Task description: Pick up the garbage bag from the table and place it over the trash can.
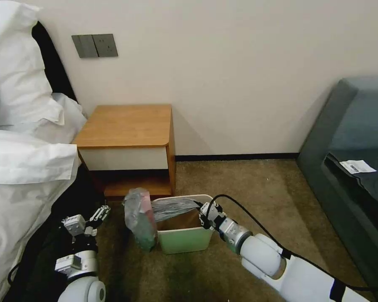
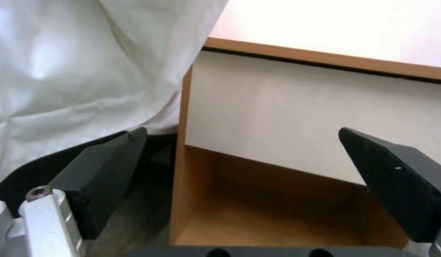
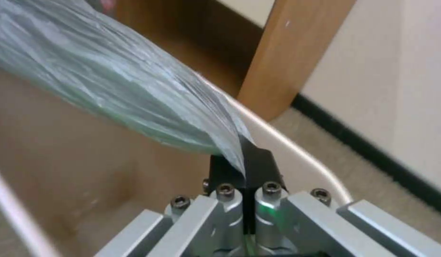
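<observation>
1. The left arm rises from the lower left of the head view, beside the white bedding (image 1: 25, 167), with its forearm pointing up toward the table (image 1: 126, 126).
2. The left gripper (image 1: 88, 218) hangs low in front of the table's open lower shelf, well apart from the bag. Its fingers (image 2: 106, 167) are spread wide with nothing between them; the wrist view looks past them at the white drawer front (image 2: 297, 117) and the shelf.
3. The garbage bag (image 1: 140, 216) is off the table. One bunched part hangs down the outside of the trash can's left wall, and a stretched strip runs across the open top to the right.
4. The trash can (image 1: 185, 241) stands on the carpet (image 1: 248, 188) just in front of the table.
5. The right arm reaches in from the lower right, its forearm angled up and left, wrist over the can's right rim.
6. The right gripper (image 1: 202, 208) is clamped tight on the bag's gathered edge, holding the plastic taut over the can's tan inside (image 3: 87, 160).
</observation>
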Motion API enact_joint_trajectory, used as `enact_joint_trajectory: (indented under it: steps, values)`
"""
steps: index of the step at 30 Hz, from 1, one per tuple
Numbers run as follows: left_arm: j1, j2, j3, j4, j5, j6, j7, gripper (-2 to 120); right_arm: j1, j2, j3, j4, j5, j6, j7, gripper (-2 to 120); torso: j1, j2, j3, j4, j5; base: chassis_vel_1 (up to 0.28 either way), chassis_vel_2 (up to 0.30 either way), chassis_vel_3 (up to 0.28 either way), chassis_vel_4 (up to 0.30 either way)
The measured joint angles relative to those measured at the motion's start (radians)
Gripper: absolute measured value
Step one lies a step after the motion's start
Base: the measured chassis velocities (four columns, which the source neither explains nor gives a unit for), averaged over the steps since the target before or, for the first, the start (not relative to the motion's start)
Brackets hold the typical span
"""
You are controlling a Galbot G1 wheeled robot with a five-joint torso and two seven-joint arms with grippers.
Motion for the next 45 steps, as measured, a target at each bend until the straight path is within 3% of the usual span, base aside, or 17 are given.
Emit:
enact_joint_trajectory:
  steps: [3, 7, 15, 26, 29, 33, 37, 40, 45]
  values:
    - [0.0, -0.002, 0.002, -0.002, 0.008, 0.001, 0.0, 100, 0.031, -0.02, -0.002, 0.024, 0.081, -0.092, -0.051, 0, 0.0, 0.0, 0.0, 0.0001, -0.0002, 0.0, 0.0, 0.0, 0.0]
    - [-0.001, -0.002, 0.002, -0.002, 0.009, 0.003, 0.001, 100, 0.047, -0.033, -0.002, 0.034, 0.111, -0.111, -0.063, 3, 0.0, 0.0, 0.0, 0.0001, -0.0001, 0.0, 0.0, 0.0, 0.0]
    - [-0.007, 0.002, 0.003, 0.0, 0.009, 0.013, 0.001, 100, 0.058, -0.07, 0.047, 0.045, 0.153, -0.138, -0.142, 38, 0.0, 0.0, 0.0, 0.0, -0.0001, 0.0, 0.0, 0.0, 0.0]
    - [-0.009, 0.014, -0.003, -0.009, 0.002, 0.028, 0.001, 100, 0.038, -0.095, 0.117, 0.046, 0.162, -0.137, -0.197, 73, 0.0, 0.0, 0.0, 0.0, 0.0, 0.0, 0.0, 0.0, 0.0]
    - [-0.011, 0.027, -0.011, -0.009, -0.008, 0.041, -0.003, 100, -0.01, -0.149, 0.179, 0.082, 0.168, -0.129, -0.221, 89, 0.0, 0.0, 0.0, 0.0, 0.0, 0.0, 0.0, 0.0, 0.0]
    - [-0.017, 0.036, -0.012, -0.013, -0.012, 0.049, -0.006, 100, -0.072, -0.201, 0.25, 0.107, 0.168, -0.111, -0.236, 99, 0.0, 0.0, 0.0, -0.0001, 0.0, 0.0, 0.0, 0.0, 0.0]
    - [-0.019, 0.038, -0.009, -0.016, -0.013, 0.054, -0.007, 100, -0.129, -0.226, 0.33, 0.122, 0.172, -0.098, -0.247, 100, 0.0, 0.0, 0.0, 0.0001, 0.0, 0.0, 0.0, 0.0, 0.0]
    - [-0.014, 0.038, -0.005, -0.023, -0.013, 0.056, -0.007, 100, -0.219, -0.24, 0.464, 0.144, 0.189, -0.07, -0.262, 100, 0.0, 0.0, 0.0, -0.0002, 0.0, 0.0, 0.0, 0.0, 0.0]
    - [0.018, 0.064, -0.001, -0.06, -0.041, 0.084, -0.007, 100, -0.28, -0.218, 0.578, 0.161, 0.203, -0.04, -0.245, 100, 0.0, 0.0, 0.0, 0.0, -0.0002, 0.0, 0.0, 0.0, 0.0]
